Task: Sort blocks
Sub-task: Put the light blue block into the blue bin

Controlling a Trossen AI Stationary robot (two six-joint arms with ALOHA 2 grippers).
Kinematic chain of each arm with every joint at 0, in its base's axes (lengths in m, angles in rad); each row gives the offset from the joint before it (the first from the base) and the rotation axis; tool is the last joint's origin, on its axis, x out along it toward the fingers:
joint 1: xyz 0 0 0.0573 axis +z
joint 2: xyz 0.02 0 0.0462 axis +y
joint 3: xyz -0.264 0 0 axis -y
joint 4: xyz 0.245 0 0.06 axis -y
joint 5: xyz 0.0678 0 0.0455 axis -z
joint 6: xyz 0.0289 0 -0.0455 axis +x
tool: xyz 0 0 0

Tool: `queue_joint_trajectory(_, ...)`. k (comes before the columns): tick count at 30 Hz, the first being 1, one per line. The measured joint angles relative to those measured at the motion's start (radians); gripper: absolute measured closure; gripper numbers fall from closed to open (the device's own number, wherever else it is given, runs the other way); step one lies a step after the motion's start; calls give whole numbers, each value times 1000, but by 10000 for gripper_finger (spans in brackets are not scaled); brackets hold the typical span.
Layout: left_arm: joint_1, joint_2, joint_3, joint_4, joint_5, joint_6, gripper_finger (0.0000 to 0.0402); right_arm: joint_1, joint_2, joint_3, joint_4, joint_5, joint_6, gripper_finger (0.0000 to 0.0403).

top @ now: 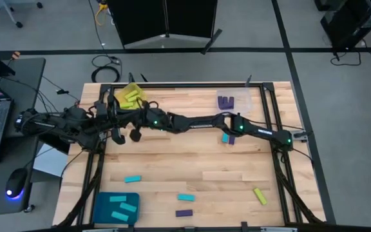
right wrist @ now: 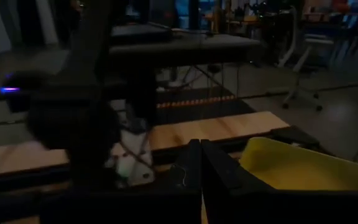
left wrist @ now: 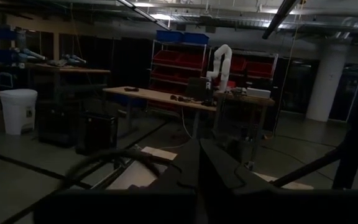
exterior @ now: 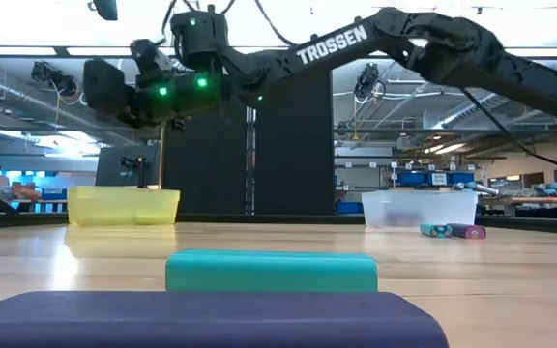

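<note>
Your blocks are spread over the counter [top: 192,161]. On the near side lie a cyan block [top: 133,179], another cyan one [top: 185,198], a dark purple block [top: 184,212] and, further right, a yellow-green block [top: 260,196]. Near the middle right, one more cyan block [top: 226,138] lies beside the right arm. Some blocks are already in the trays: yellow-green ones in the yellow tray [top: 122,91] at far left, purple ones in the clear tray [top: 242,95] at far right, cyan ones in the teal tray [top: 102,211] at near left.

The right end effector [top: 136,135] reaches across to the left, close to the yellow tray; its wrist view shows the fingers closed together with nothing visible between them. The left end effector [top: 117,136] waits just beside it, and its fingers are closed.

The blocks look small, flat, stiff and probably light and smooth. You would best take one across its narrow width, at the middle of its length, so it does not turn in the grip.
</note>
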Motion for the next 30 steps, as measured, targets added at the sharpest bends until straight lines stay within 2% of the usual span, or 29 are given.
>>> queue_joint_trajectory(3, 0, 0, 0, -3, 14, 0, 388, 14, -61, -93, 30, -22, -3, 398)
queue_joint_trajectory(5, 0, 0, 0, -3, 18, 1, 388, 22, -131, -214, 106, -23, -8, 398)
queue_joint_trajectory(12, 0, 14, 0, -24, 19, 2, 388, 24, -499, -891, 490, 22, 0, 398)
queue_joint_trajectory(18, 28, 148, 0, -28, 7, -37, 388, 60, -837, -1352, 577, 265, -1, 398)
queue_joint_trajectory(21, 54, 262, 0, -38, 54, -77, 388, 96, -994, -1541, 607, 393, -8, 398)
queue_joint_trajectory(25, 66, 429, 0, -41, 195, -116, 385, 141, -1193, -1747, 692, 523, -8, 396)
queue_joint_trajectory(30, 45, 625, -1, 13, 235, -127, 362, 216, -1379, -1920, 704, 665, -13, 395)
